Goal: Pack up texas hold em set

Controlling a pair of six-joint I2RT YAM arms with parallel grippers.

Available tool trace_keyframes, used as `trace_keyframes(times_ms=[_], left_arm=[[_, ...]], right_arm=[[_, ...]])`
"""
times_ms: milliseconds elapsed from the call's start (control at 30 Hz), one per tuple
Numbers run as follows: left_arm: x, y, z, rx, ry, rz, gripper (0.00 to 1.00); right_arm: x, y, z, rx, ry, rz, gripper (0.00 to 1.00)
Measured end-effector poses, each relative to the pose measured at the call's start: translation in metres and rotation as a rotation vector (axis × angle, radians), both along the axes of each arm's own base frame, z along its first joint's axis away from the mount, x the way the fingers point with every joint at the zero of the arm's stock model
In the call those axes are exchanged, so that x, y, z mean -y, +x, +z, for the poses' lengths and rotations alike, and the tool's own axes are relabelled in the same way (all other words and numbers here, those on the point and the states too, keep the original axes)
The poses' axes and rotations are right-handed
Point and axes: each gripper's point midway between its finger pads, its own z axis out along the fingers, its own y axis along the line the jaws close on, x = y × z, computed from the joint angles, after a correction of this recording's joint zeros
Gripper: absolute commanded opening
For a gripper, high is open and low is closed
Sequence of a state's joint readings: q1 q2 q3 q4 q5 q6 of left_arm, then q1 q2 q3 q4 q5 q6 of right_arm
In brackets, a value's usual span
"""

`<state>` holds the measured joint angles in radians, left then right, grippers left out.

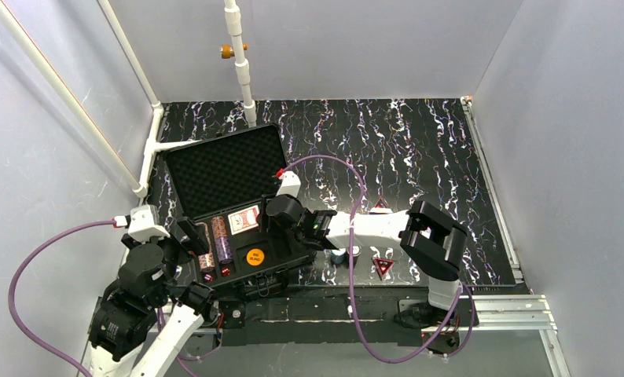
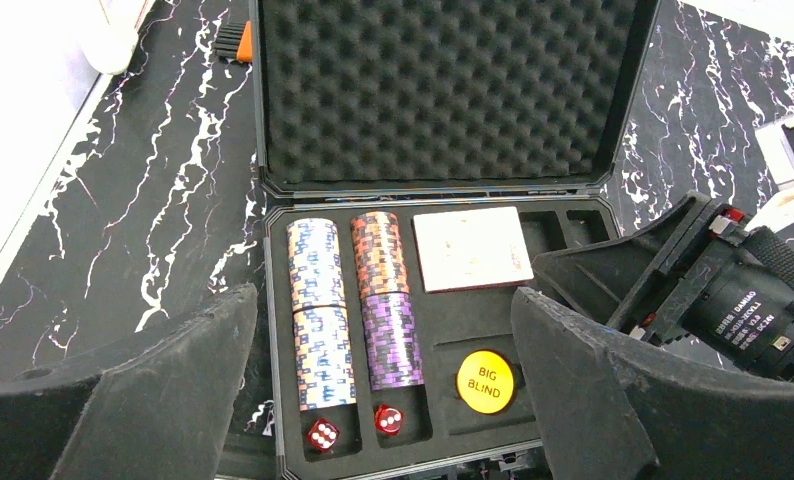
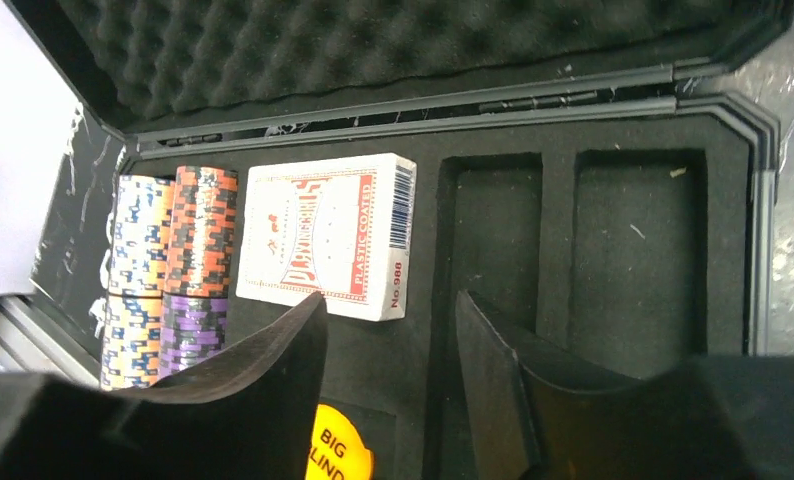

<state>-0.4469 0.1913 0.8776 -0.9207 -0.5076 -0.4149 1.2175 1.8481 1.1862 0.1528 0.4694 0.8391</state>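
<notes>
The black case [image 1: 291, 253] lies open, its foam-lined lid [image 1: 222, 168] tipped back. Two rows of chip stacks [image 2: 318, 310], a red card deck [image 3: 323, 235], an orange "BIG BLIND" disc [image 2: 485, 381] and two red dice [image 2: 321, 434] sit in the slotted tray. My right gripper [image 3: 388, 305] hovers open over the tray just right of the deck, with nothing between its fingers. My left gripper [image 2: 383, 300] stands wide open above the case's near left corner, holding nothing. One red triangle [image 1: 383, 265] lies on the table right of the case.
Two tray slots [image 3: 633, 250] at the right end hold nothing. Beside the right forearm lie a second red triangle [image 1: 380, 206] and a small bluish item [image 1: 338, 255]. A white pipe [image 1: 242, 71] rises behind the lid. Grey walls enclose the black marbled table [image 1: 427, 149].
</notes>
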Motion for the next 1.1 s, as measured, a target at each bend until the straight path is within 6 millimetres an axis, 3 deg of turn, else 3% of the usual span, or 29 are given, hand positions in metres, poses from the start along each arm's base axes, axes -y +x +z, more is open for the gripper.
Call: trace_keyframes(times_ms=[333,467,533,667,700,867,1100], left_arm=[[0.000,0.000,0.000,0.000,0.003,-0.003,0.98],[0.001,0.000,-0.001,-0.003,0.005,-0.009,0.98],[0.001,0.000,-0.001,-0.005,0.006,-0.009,0.98],[0.001,0.000,-0.002,-0.006,0.008,-0.011,0.98],[0.001,0.000,-0.001,-0.005,0.008,-0.011,0.98],[0.002,0.000,-0.002,-0.007,0.009,-0.015,0.98],[0.002,0.000,-0.002,-0.006,0.009,-0.014,0.98]], right_arm=[[-0.009,0.011,0.011,0.091,-0.094,0.122,0.40],[-0.015,0.021,-0.010,0.072,-0.143,0.161,0.32],[-0.022,0.023,-0.010,0.070,-0.135,0.186,0.28],[-0.029,0.022,-0.015,0.051,-0.126,0.221,0.12],[-0.028,0.023,-0.017,0.046,-0.130,0.220,0.03],[-0.026,0.025,-0.021,0.030,-0.132,0.221,0.05],[-0.026,0.027,-0.021,0.033,-0.165,0.201,0.21]])
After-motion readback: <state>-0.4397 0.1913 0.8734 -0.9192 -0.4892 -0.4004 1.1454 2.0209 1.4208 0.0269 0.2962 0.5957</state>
